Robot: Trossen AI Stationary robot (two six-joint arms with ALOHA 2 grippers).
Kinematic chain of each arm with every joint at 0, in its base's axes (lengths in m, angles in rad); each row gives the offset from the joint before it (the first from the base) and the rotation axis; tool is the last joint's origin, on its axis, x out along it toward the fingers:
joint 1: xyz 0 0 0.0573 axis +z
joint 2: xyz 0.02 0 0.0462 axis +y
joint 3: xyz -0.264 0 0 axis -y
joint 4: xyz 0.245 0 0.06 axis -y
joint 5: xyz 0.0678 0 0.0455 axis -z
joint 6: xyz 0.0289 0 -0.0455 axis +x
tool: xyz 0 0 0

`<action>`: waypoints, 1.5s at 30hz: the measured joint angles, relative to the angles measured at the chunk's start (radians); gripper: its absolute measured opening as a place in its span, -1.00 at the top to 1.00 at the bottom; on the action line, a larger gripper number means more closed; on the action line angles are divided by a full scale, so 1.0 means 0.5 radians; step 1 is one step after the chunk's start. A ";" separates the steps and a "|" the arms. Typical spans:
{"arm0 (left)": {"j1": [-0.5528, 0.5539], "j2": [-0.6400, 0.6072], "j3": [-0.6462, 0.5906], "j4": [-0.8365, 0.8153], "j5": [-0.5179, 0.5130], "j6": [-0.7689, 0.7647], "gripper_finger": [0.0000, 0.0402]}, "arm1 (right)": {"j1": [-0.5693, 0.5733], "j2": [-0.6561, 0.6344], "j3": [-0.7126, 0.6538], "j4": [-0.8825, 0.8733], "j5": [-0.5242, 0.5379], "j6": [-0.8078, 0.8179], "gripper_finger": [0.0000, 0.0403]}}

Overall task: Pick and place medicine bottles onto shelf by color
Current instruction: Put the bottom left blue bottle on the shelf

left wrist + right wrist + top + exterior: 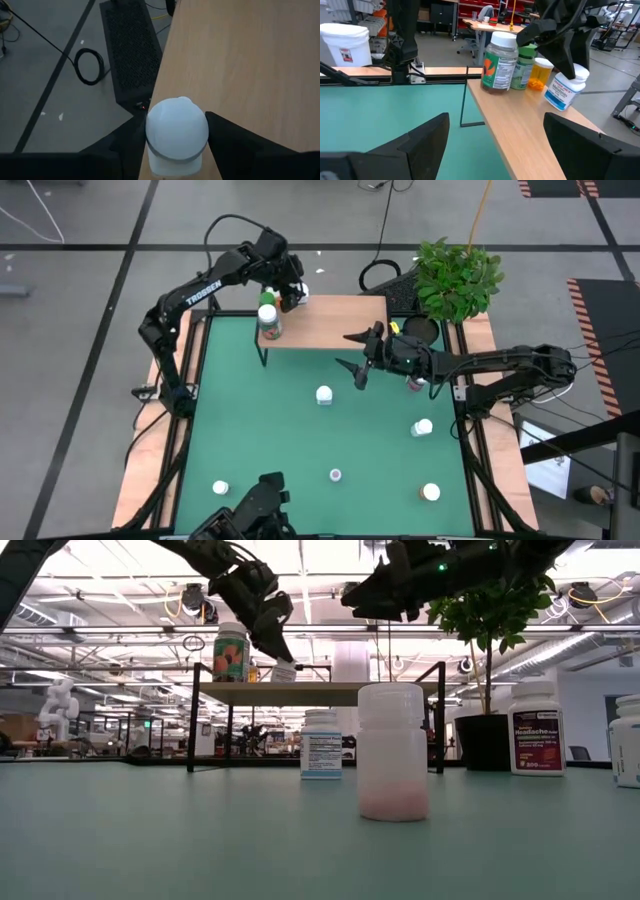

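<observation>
The shelf point(330, 322) stands at the mat's far edge. An amber bottle point(499, 62), a green one point(525, 67) and an orange one point(540, 75) stand on its left end. My left gripper point(293, 290) is at the shelf's far left corner, half open around a white blue-labelled bottle point(565, 89). My right gripper point(358, 352) is open and empty, above the shelf's near right edge. It also shows in the low view point(400, 585). Several white bottles, among them two point(324, 394) point(422, 427), stand on the green mat. My left gripper has the white bottle between its two fingers point(235, 140), just below its white cap point(176, 125). The fingers come from above, slanting down. The bottle is tilted, with its base point(551, 101) at the shelf top. I cannot tell whether it rests there.
A potted plant point(455, 275) stands off the shelf's far right corner. More bottles stand on the mat point(250, 430) toward its near edge, two of them point(431, 492) point(220, 488) near its corners. One bottle point(415, 383) sits beside my right arm. The shelf's right half is bare wood.
</observation>
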 joint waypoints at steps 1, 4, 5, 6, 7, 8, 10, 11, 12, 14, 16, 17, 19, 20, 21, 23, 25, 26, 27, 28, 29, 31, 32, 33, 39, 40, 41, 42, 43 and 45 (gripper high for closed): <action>0.000 0.000 0.000 -0.003 0.000 0.001 -0.04 | 0.000 0.000 0.000 0.000 -0.001 0.004 -0.59; 0.000 0.000 -0.001 -0.017 -0.004 0.003 -0.18 | 0.000 0.000 0.000 0.000 0.000 0.005 -0.59; 0.000 0.000 -0.001 -0.017 -0.005 0.003 -0.22 | 0.000 0.000 0.000 0.000 0.000 0.005 -0.59; 0.000 0.000 0.000 -0.016 -0.010 0.002 -0.26 | 0.000 0.000 0.000 -0.001 0.000 0.005 -0.59; 0.000 0.000 -0.001 -0.015 -0.015 0.002 -0.30 | 0.000 0.000 0.000 0.000 -0.001 0.005 -0.59; 0.000 0.000 -0.001 -0.015 -0.019 0.002 -0.34 | 0.000 0.000 0.000 0.000 0.000 0.005 -0.59; 0.000 0.000 -0.001 -0.015 -0.024 0.002 -0.39 | 0.000 0.000 0.000 0.000 0.000 0.005 -0.59; 0.000 0.000 -0.001 -0.014 -0.024 0.002 -0.41 | 0.000 0.000 0.000 0.000 0.000 0.005 -0.59; 0.000 0.000 -0.001 -0.014 -0.024 0.003 -0.41 | 0.000 0.000 0.000 0.000 0.000 0.005 -0.59; -0.004 -0.001 -0.001 -0.014 -0.024 0.021 -0.42 | 0.000 0.000 0.000 0.000 0.000 0.004 -0.59; -0.014 -0.001 -0.001 -0.014 -0.024 0.054 -0.40 | 0.000 0.000 0.000 0.001 0.000 0.003 -0.59; -0.017 -0.002 -0.001 -0.015 -0.024 0.081 -0.38 | 0.000 0.000 0.000 0.000 0.000 0.003 -0.59; -0.029 -0.002 -0.001 -0.031 -0.024 0.133 -0.33 | 0.000 0.000 0.000 0.001 0.000 0.002 -0.59; -0.033 -0.002 -0.001 -0.045 -0.024 0.163 -0.30 | 0.000 0.000 0.000 0.001 0.000 0.002 -0.59; -0.038 -0.002 -0.001 -0.062 -0.024 0.193 -0.27 | 0.000 0.000 0.000 0.000 -0.001 0.002 -0.59; -0.043 -0.002 -0.001 -0.082 -0.024 0.246 -0.22 | 0.000 0.000 0.000 0.000 0.000 0.002 -0.59; -0.043 -0.002 -0.001 -0.100 -0.024 0.284 -0.17 | 0.000 0.000 0.000 0.001 -0.001 0.002 -0.59; -0.043 -0.002 -0.001 -0.103 -0.024 0.293 -0.14 | 0.000 0.000 0.000 0.000 -0.001 0.002 -0.59; -0.042 -0.002 -0.001 -0.102 -0.024 0.301 -0.12 | 0.000 0.000 0.000 0.001 -0.001 0.001 -0.59; -0.042 -0.002 -0.001 -0.101 -0.024 0.314 -0.10 | 0.000 0.000 0.000 0.000 -0.001 0.000 -0.59; -0.041 -0.002 -0.001 -0.101 -0.024 0.333 -0.08 | 0.000 0.000 0.000 0.001 -0.001 -0.002 -0.59; -0.042 -0.003 -0.001 -0.101 -0.025 0.370 -0.05 | 0.000 0.000 0.000 0.000 -0.001 -0.010 -0.59; -0.042 -0.003 -0.001 -0.098 -0.025 0.386 -0.03 | 0.000 0.000 0.000 0.000 -0.001 -0.010 -0.59; -0.042 -0.004 -0.001 -0.097 -0.025 0.409 -0.02 | 0.000 0.000 0.000 0.001 -0.001 -0.010 -0.59; -0.054 -0.005 -0.001 -0.095 -0.024 0.565 -0.01 | 0.000 0.000 0.000 0.000 -0.001 -0.013 -0.59; -0.055 -0.005 -0.002 -0.090 -0.025 0.585 -0.01 | 0.000 0.000 0.000 0.001 -0.001 -0.014 -0.59; -0.054 -0.005 -0.002 -0.083 -0.024 0.590 -0.01 | 0.000 0.000 0.000 0.000 -0.001 -0.015 -0.59; -0.055 -0.005 -0.002 -0.070 -0.026 0.590 -0.01 | 0.000 0.000 0.000 0.000 -0.001 -0.015 -0.59; -0.055 -0.005 -0.002 -0.056 -0.034 0.588 -0.01 | 0.000 0.000 0.000 0.000 -0.001 -0.016 -0.59; -0.055 -0.005 -0.002 -0.047 -0.058 0.574 0.00 | 0.000 0.000 0.000 0.000 -0.001 -0.022 -0.59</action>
